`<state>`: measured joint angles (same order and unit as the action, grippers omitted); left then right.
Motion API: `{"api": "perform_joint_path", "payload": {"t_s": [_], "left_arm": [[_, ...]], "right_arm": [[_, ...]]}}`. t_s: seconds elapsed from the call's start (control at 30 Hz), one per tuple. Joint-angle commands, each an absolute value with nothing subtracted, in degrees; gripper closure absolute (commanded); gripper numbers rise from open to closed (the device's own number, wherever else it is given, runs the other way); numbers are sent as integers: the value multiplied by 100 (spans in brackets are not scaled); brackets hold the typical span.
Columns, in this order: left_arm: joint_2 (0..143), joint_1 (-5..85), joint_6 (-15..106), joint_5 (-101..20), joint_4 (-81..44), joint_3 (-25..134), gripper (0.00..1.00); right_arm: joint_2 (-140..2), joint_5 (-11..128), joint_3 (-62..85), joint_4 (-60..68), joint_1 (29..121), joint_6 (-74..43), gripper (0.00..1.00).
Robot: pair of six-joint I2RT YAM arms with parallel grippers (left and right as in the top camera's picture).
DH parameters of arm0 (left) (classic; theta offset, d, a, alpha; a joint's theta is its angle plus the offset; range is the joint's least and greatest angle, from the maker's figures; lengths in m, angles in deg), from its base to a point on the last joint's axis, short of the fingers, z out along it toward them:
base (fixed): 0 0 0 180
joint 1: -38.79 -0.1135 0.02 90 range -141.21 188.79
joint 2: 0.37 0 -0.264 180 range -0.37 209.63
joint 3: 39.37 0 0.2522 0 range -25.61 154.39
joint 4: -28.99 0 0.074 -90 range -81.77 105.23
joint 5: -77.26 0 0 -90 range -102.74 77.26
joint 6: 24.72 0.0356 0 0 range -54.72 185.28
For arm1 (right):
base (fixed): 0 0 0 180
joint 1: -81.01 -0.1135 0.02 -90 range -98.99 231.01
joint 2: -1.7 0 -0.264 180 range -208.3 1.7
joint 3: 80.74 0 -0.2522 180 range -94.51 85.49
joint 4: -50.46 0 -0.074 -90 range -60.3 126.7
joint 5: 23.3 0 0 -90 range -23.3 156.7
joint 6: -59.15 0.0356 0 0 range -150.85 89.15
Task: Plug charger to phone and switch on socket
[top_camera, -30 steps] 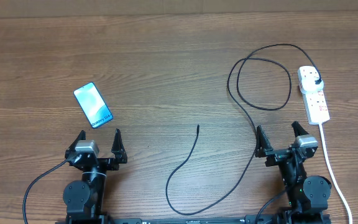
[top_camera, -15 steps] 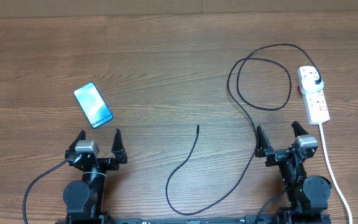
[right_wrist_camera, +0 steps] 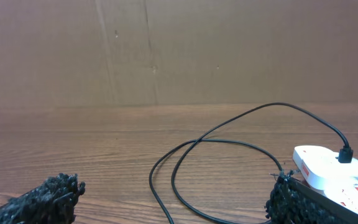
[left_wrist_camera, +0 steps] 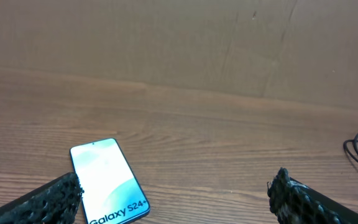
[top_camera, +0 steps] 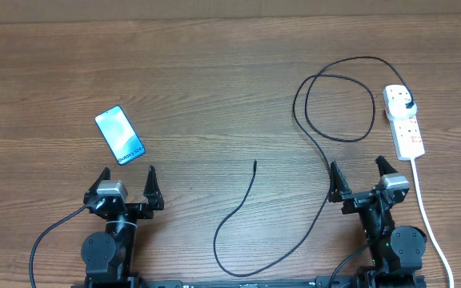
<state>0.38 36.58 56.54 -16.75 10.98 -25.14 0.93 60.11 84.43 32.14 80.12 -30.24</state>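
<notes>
— Where is the phone?
— Flat at the 9 o'clock side of the tabletop, blue screen up, top toward 11 o'clock.
— And the socket?
— White, at 3 o'clock.
— The charger?
— A thin black looped cable. Its plug sits in the socket's 12 o'clock end. Its tip lies loose, well apart from the phone.

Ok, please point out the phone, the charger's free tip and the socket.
phone (top_camera: 120, 135), overhead view, middle of its blue screen.
charger's free tip (top_camera: 254, 163), overhead view, loose end of the black cable.
socket (top_camera: 409, 132), overhead view, white top of the strip.
</notes>
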Motion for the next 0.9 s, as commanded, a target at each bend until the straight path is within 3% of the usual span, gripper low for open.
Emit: {"api": "perform_joint_path", "payload": {"t_s": [0.0, 0.47, 0.87], "left_arm": [[-12, 3684, 5759, -1643, 845, -2385, 1], [102, 3684, 5775, -1136, -906, -584, 0], [2036, 3684, 5748, -1063, -1802, 1376, 0]], "right_arm": [[154, 6066, 8505, 3231, 7966, -3051, 0], [154, 6066, 8505, 3231, 7966, -3051, 0], [154, 6066, 8505, 3231, 7966, -3051, 1]]}}
